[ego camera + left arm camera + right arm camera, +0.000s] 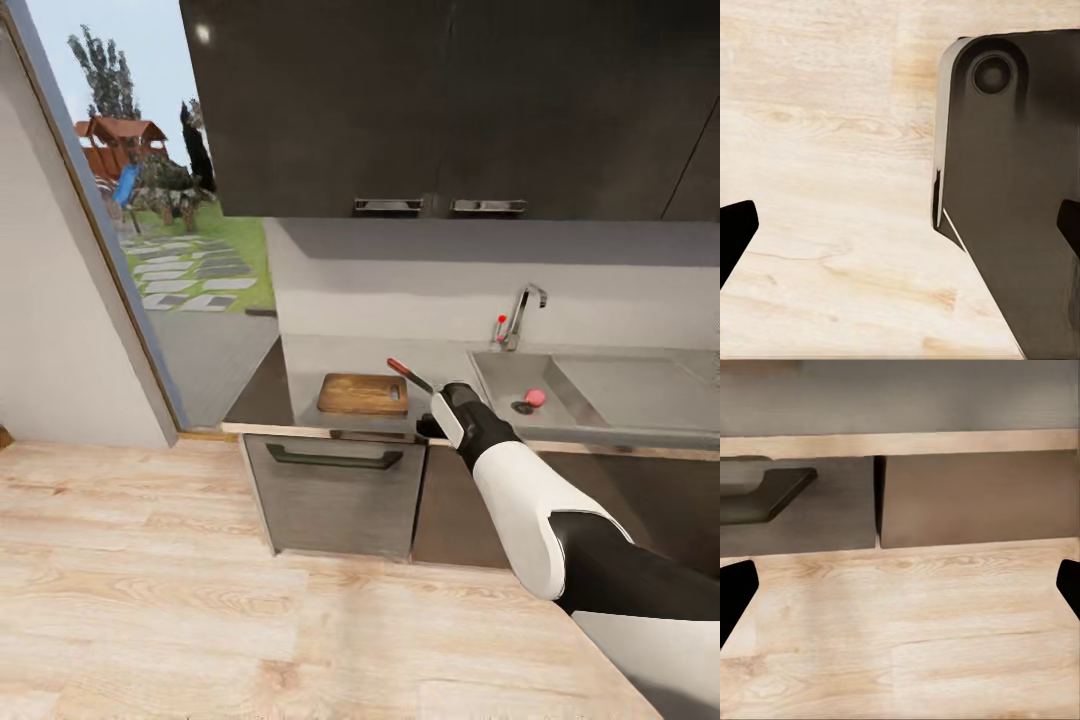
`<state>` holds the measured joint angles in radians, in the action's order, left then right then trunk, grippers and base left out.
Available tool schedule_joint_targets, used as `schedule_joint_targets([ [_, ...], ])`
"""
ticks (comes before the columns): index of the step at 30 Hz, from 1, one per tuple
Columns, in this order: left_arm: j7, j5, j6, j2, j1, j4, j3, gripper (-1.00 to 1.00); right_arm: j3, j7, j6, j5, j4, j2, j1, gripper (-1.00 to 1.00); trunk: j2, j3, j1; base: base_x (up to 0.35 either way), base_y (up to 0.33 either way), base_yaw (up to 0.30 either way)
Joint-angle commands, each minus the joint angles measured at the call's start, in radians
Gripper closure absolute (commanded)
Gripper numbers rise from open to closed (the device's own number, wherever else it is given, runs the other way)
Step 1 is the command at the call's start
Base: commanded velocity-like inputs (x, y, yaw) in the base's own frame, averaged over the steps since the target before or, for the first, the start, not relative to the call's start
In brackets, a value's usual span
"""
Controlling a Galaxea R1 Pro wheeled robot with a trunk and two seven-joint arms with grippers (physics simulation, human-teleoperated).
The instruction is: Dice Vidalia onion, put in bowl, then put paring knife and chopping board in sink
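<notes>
The brown chopping board (363, 393) lies flat on the grey countertop (335, 356). Just right of it rests the paring knife (408, 375), red-brown handle toward the wall. The small pink Vidalia onion (536, 398) sits in the sink (500, 372) beside the drain, below the chrome tap (522, 314). My right arm reaches to the counter's front edge, wrist just below the knife. The right gripper (900, 589) is open, facing cabinet fronts and floor, holding nothing. My left gripper (900, 225) is open over the wood floor. The bowl is out of view.
Dark upper cabinets (440, 100) hang over the counter. A cabinet front with a bar handle (335, 458) sits under the board. An open doorway (170, 200) to a garden is at the left. My dark base (1012, 195) is under the left gripper.
</notes>
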<state>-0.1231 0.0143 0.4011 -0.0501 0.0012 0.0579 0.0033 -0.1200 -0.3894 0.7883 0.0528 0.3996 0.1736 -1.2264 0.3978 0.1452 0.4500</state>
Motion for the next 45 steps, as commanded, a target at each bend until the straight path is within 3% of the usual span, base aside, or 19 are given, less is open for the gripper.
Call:
schedule_joint_targets([
  [1,-0.001,0.001,0.005,0.0,-0.001,0.002,0.0,-1.0,-0.003,-0.006,-0.012,0.006,-0.008,0.001,-0.001,-1.0,0.002,0.002,0.0,-0.336,0.0,0.0],
  [7,-0.001,0.001,0.005,0.0,-0.001,0.002,0.0,-1.0,-0.004,0.001,-0.145,0.005,-0.13,0.001,-0.001,-1.0,0.002,0.002,0.0,-0.3,0.0,0.0],
  [11,-0.001,0.001,0.005,-0.001,-0.001,0.002,0.0,-1.0,-0.004,0.017,-0.398,0.0,-0.322,0.001,0.003,-1.0,0.002,0.002,0.0,-0.073,0.0,0.0],
  [13,-0.001,0.0,0.005,-0.001,-0.001,0.001,0.0,-1.0,-0.003,0.042,-0.554,-0.002,-0.363,0.001,0.075,-1.0,0.002,0.002,0.0,-0.013,0.0,0.0],
  [22,-0.001,-0.001,0.007,0.0,0.0,-0.007,0.003,-1.0,-0.001,0.189,-0.95,-0.009,-0.38,0.001,0.445,-1.0,0.002,0.002,0.0,-0.002,0.0,0.0],
  [24,-0.002,-0.002,0.006,0.001,0.0,-0.018,0.005,-1.0,0.0,0.217,-1.033,-0.017,-0.381,-0.015,0.521,-1.0,0.002,0.002,0.0,0.0,0.0,0.0],
  [25,-0.002,-0.003,0.006,0.001,-0.001,-0.065,0.005,-1.0,0.0,0.266,-1.109,-0.045,-0.381,-0.035,0.609,-1.0,0.002,0.002,0.0,0.0,0.0,0.0],
  [28,-0.003,-0.002,0.005,0.0,-0.001,-0.124,0.005,-1.0,0.0,0.299,-1.208,-0.084,-0.382,-0.053,0.686,-1.0,0.002,0.002,0.0,0.0,0.0,0.0],
  [31,-0.006,-0.002,0.005,0.0,-0.001,-0.197,0.006,-1.0,0.0,0.311,-1.389,-0.11,-0.382,-0.08,0.78,-1.0,0.002,0.002,0.0,0.0,0.0,0.0],
  [32,-0.008,-0.001,0.005,0.0,-0.001,-0.238,0.006,-1.0,0.0,0.314,-1.487,-0.114,-0.383,-0.092,0.817,-1.0,0.002,0.002,0.0,0.0,0.0,0.0],
  [33,-0.009,-0.001,0.005,-0.001,-0.001,-0.251,0.006,-1.0,0.0,0.314,-1.515,-0.115,-0.383,-0.095,0.828,-1.0,0.002,0.002,0.0,0.0,0.0,0.0],
  [34,-0.008,0.001,0.007,-0.001,-0.001,-0.292,0.006,-1.0,0.0,0.315,-1.589,-0.117,-0.384,-0.112,0.873,-1.0,0.002,0.002,0.0,0.0,0.0,0.0],
  [37,-0.007,0.002,0.011,-0.001,-0.001,-0.304,0.005,-1.0,0.0,0.309,-1.611,-0.117,-0.384,-0.122,0.89,-1.0,0.002,0.002,0.0,0.0,0.0,0.0],
  [45,-0.006,0.003,0.013,-0.001,-0.001,-0.309,0.004,-1.0,0.0,0.303,-1.621,-0.117,-0.384,-0.12,0.898,-1.0,0.002,0.0,0.0,0.056,-0.043,-0.032],
])
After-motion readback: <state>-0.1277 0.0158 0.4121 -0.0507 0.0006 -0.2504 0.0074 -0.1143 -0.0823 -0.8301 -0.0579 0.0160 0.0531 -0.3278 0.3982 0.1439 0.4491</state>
